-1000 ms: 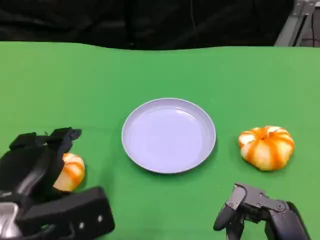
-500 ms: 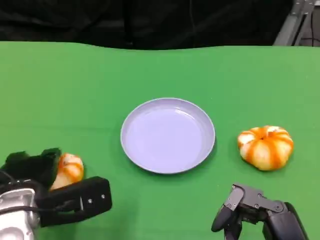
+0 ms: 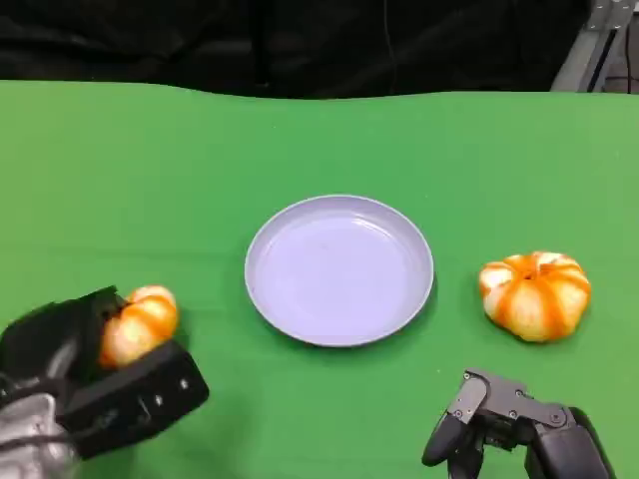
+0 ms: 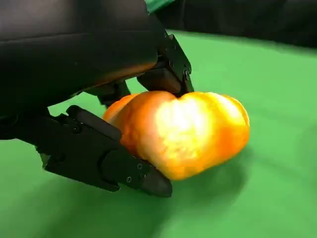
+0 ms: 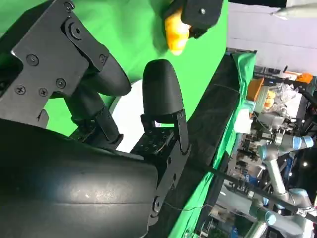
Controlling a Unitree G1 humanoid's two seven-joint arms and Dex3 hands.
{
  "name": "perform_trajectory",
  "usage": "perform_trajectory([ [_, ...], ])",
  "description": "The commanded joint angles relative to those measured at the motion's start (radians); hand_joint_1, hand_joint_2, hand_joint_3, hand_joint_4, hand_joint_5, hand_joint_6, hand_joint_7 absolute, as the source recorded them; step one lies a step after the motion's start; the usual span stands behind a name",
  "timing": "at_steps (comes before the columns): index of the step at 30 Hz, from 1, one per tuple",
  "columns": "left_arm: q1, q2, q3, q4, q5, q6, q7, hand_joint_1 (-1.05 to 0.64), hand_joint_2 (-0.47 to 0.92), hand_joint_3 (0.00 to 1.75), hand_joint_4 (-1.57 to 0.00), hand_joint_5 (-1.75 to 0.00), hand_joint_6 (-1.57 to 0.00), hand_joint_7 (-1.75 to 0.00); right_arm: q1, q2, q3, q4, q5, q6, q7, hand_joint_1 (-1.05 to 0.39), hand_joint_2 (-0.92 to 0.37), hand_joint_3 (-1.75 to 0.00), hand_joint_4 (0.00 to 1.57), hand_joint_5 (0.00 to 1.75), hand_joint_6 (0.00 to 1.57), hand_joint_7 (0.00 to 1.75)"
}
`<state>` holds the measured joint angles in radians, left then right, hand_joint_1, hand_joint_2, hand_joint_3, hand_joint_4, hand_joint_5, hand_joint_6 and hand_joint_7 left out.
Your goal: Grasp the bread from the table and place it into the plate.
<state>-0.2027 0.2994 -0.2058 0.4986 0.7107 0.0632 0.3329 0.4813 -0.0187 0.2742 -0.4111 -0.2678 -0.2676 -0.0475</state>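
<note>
Bread gripped, plate off to the right

The left hand (image 3: 90, 384) gripped the bread (image 3: 139, 324) near the table's (image 3: 300, 140) front-left corner; the plate (image 3: 339, 269) lay centre, to its right. The right hand (image 3: 519, 429) hung empty, fingers apart, near the front edge.

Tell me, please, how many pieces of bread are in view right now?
2. One bread is gripped in the left hand, left of the plate; the other bread sits on the table right of the plate.
</note>
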Motion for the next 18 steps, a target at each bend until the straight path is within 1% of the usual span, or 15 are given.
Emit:
perform_trajectory([
  [1,0.0,0.012,0.001,0.011,0.001,-0.126,0.195,-0.16,0.48,1.1,-0.99,-1.74,-0.8,-1.74,0.003,-0.008,-0.007,-0.009,-0.006,-0.002,-0.006,-0.02,-0.2,-1.61,0.89,1.75,0.81,1.46],
  [3,-0.011,0.014,-0.01,0.015,0.024,-0.187,0.301,-0.16,0.39,1.28,-0.99,-1.75,-0.79,-1.75,0.004,-0.007,-0.006,-0.01,-0.004,0.0,-0.006,-0.02,-0.2,-1.61,0.89,1.75,0.81,1.46],
  [5,-0.021,0.013,-0.017,0.015,0.032,-0.236,0.364,-0.16,0.36,1.34,-0.99,-1.75,-0.79,-1.75,0.005,-0.006,-0.006,-0.01,-0.005,0.0,-0.008,-0.02,-0.2,-1.61,0.89,1.75,0.82,1.46],
  [6,-0.026,0.009,-0.018,0.008,0.026,-0.257,0.378,-0.15,0.33,1.39,-1.01,-1.75,-0.8,-1.75,0.005,-0.006,-0.005,-0.009,-0.007,-0.003,-0.01,-0.02,-0.2,-1.61,0.89,1.75,0.82,1.46],
  [8,-0.039,-0.002,-0.023,-0.007,0.019,-0.294,0.4,-0.15,0.3,1.43,-1.02,-1.75,-0.81,-1.75,0.006,-0.005,-0.004,-0.008,-0.008,-0.006,-0.012,-0.02,-0.21,-1.61,0.88,1.75,0.82,1.46],
  [10,-0.055,-0.011,-0.033,-0.016,0.015,-0.335,0.411,-0.14,0.27,1.51,-1.04,-1.75,-0.84,-1.75,0.008,-0.005,-0.002,-0.012,-0.007,-0.001,-0.012,-0.02,-0.21,-1.61,0.88,1.75,0.82,1.46],
  [13,-0.063,-0.014,-0.035,-0.012,0.015,-0.356,0.416,-0.13,0.25,1.55,-1.06,-1.75,-0.85,-1.75,0.008,-0.004,-0.001,-0.014,-0.006,0.002,-0.012,-0.02,-0.2,-1.61,0.89,1.75,0.82,1.46],
  [14,-0.082,-0.034,-0.046,-0.028,0.011,-0.361,0.397,-0.13,0.25,1.55,-1.06,-1.75,-0.85,-1.75,0.009,-0.006,-0.001,-0.012,-0.008,-0.004,-0.013,-0.02,-0.2,-1.61,0.89,1.75,0.82,1.46],
  [16,-0.125,-0.073,-0.069,-0.045,0.01,-0.36,0.365,-0.14,0.19,1.59,-1.05,-1.75,-0.85,-1.75,0.009,-0.007,0.0,-0.01,-0.008,-0.009,-0.013,-0.01,-0.2,-1.62,0.89,1.75,0.82,1.46],
  [18,-0.16,-0.105,-0.086,-0.034,0.011,-0.347,0.348,-0.14,0.14,1.57,-1.05,-1.75,-0.86,-1.75,0.009,-0.007,0.0,-0.009,-0.004,-0.01,-0.012,-0.01,-0.2,-1.62,0.89,1.75,0.82,1.46],
])
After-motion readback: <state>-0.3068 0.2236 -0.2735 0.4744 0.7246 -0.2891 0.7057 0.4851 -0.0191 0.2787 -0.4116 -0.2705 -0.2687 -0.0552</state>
